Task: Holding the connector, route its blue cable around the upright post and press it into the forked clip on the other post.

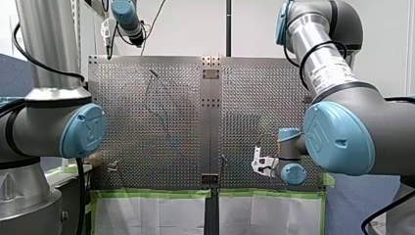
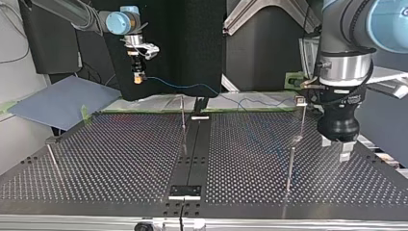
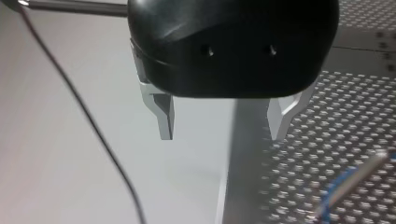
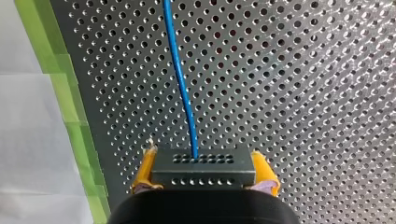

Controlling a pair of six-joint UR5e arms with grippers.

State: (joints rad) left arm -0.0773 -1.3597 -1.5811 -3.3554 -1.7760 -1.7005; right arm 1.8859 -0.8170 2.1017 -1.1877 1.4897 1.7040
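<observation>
My right gripper (image 4: 204,184) has its yellow pads (image 4: 145,168) shut on a dark connector block (image 4: 204,165). The blue cable (image 4: 180,79) leaves the block and runs ahead over the perforated plate. In the top view this gripper (image 2: 138,79) hangs high at the left, past the table's far edge, and the blue cable (image 2: 192,87) sags rightward toward a post with a block top (image 2: 301,102). A thin upright post (image 2: 183,120) stands near the middle. My left gripper (image 2: 336,150), black with metal fingers (image 3: 163,116), hovers open and empty at the right, beside a slim post (image 2: 290,166).
Another short post (image 2: 52,154) leans at the top view's left. A dark centre rail (image 2: 192,154) splits the perforated table (image 2: 120,159). Green tape (image 4: 70,107) lines the table edge below my right gripper. A black cable (image 3: 84,112) hangs beside my left gripper.
</observation>
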